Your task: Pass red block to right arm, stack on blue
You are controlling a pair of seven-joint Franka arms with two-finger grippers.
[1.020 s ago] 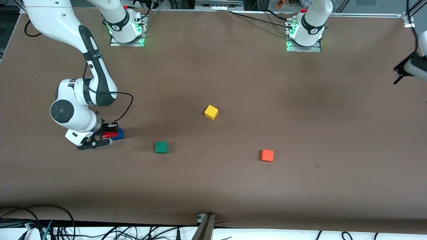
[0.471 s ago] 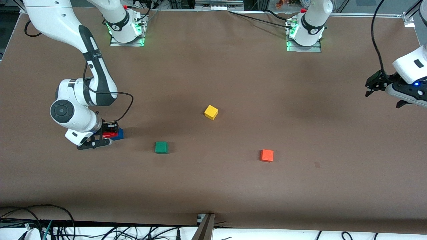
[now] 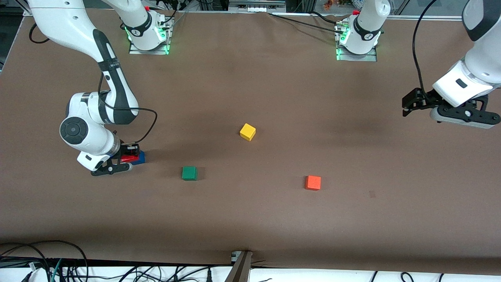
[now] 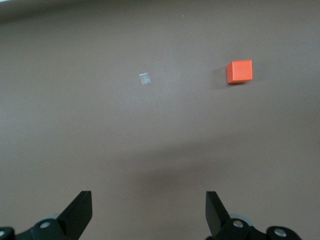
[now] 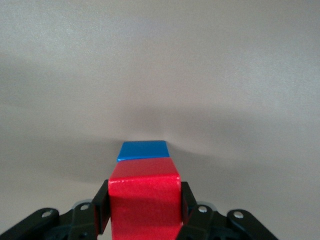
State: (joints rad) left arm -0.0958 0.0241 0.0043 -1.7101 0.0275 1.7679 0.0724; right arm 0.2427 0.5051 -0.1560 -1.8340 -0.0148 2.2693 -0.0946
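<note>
Red block: the red block (image 5: 144, 200) is in the right end effector (image 3: 124, 158), pinched on two flat sides, low over the blue cube (image 3: 139, 157) near the right arm's end of the counter (image 3: 250, 219).
Blue cube: it sits flat on the counter, partly hidden under the red one; I cannot tell if they touch.
How it will handle: I think it is small, light and hard — a soft squeeze on flat sides is enough, but the smooth faces may slip.
Left end effector (image 4: 149, 215): wide apart, holding nothing, moving over bare counter at the left arm's end, with the orange cube (image 4: 239, 71) in its sight.
</note>
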